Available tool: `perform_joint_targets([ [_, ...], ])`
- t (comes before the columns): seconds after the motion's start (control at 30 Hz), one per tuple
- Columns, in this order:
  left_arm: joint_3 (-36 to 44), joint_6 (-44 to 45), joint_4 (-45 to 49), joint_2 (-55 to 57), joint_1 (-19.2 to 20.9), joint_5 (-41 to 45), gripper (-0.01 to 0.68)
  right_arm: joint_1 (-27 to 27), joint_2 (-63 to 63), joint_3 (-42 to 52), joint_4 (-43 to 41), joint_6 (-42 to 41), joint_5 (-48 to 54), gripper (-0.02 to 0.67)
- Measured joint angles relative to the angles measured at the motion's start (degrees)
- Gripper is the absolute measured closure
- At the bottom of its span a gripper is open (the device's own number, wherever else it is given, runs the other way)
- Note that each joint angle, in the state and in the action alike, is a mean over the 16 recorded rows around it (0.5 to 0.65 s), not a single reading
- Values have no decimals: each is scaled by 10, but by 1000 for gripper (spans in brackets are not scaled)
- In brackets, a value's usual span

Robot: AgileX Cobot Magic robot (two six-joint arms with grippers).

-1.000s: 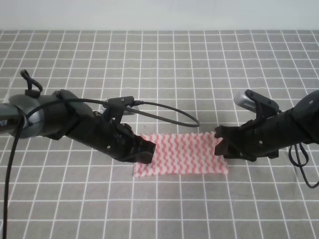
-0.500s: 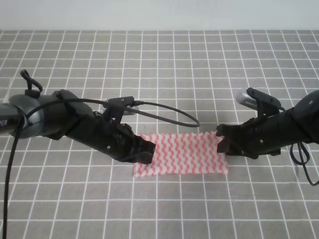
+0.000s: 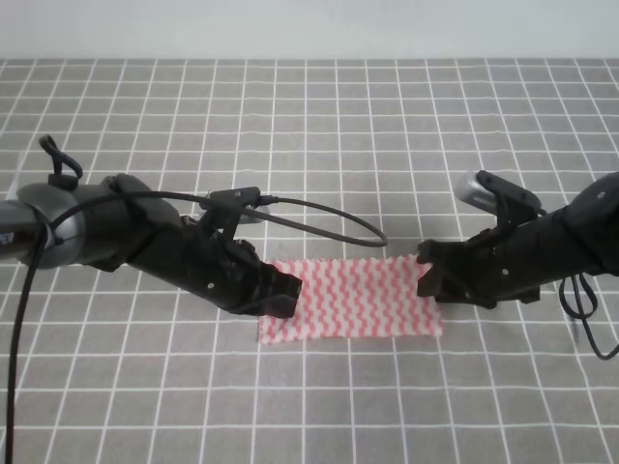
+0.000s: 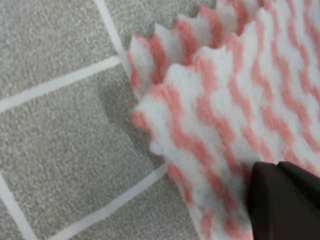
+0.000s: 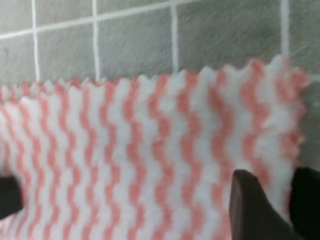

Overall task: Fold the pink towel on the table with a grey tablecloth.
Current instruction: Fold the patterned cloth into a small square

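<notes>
The pink towel (image 3: 353, 300) lies as a folded two-layer rectangle on the table with a grey tablecloth (image 3: 319, 145). My left gripper (image 3: 283, 293) is low at the towel's left end. In the left wrist view its dark fingertips (image 4: 285, 200) press together on the striped cloth (image 4: 220, 100), whose upper layer sits slightly raised over the lower one. My right gripper (image 3: 427, 280) is at the towel's right end. In the right wrist view its fingers (image 5: 252, 210) stand close together, pinching the towel's right edge (image 5: 280, 150).
A black cable (image 3: 329, 217) loops from the left arm over the tablecloth behind the towel. Another cable (image 3: 580, 309) hangs by the right arm. Grid-lined cloth stretches on all sides of the towel.
The right arm has shifted slightly at the towel's right end. The left arm and the towel are as before.
</notes>
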Motion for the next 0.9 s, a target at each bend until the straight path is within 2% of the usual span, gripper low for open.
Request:
perform_joint_targets([
  [0.43,0,0,6,-1,0,1,676,0,-1,-17,-70,46,25,603],
  [0.63,0,0,9,-1,0,1,676,0,-1,-17,-95,64,30,628],
  [0.9,0,0,9,0,0,0,676,0,-3,-32,-85,63,46,651],
])
